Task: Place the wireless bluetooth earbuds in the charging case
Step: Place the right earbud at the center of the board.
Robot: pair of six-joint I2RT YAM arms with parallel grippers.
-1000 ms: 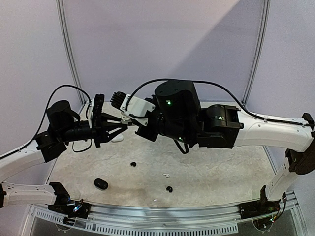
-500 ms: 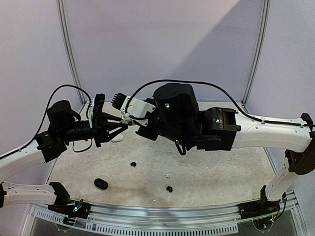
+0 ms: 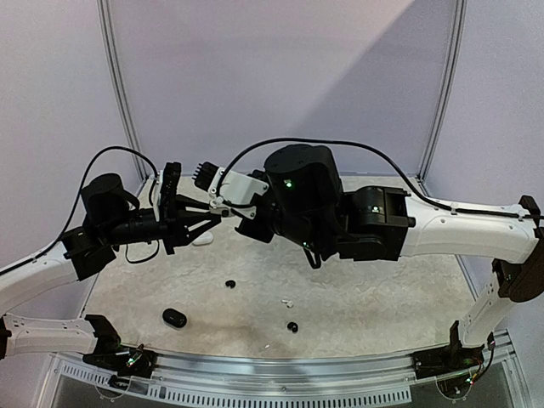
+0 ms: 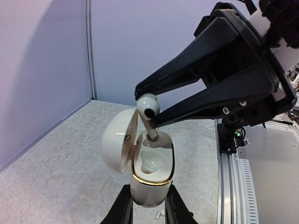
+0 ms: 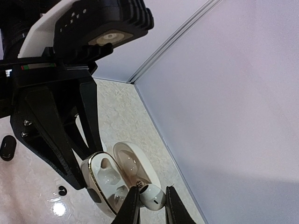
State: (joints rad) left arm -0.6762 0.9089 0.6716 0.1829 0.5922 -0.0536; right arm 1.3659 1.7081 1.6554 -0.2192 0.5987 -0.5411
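Observation:
The charging case [image 4: 150,172] is white with a gold rim, and its lid [image 4: 119,142] stands open to the left. My left gripper [image 4: 149,205] is shut on its lower body and holds it in the air. My right gripper [image 5: 150,200] is shut on a white earbud [image 5: 152,196]. In the left wrist view that earbud [image 4: 148,106] hangs over the case with its stem tip in the far socket. The near socket is empty. In the top view both grippers meet at the back left, left gripper [image 3: 212,218] and right gripper [image 3: 223,206].
On the table lie a black case [image 3: 174,318], two black earbuds [image 3: 230,284] [image 3: 292,326], a white earbud [image 3: 287,303] and a small white piece [image 3: 267,346] by the front rail. A white pebble-like object [image 3: 202,240] lies under the left gripper. Walls close the back and sides.
The right arm has moved slightly. The left arm and the things on the table have not moved.

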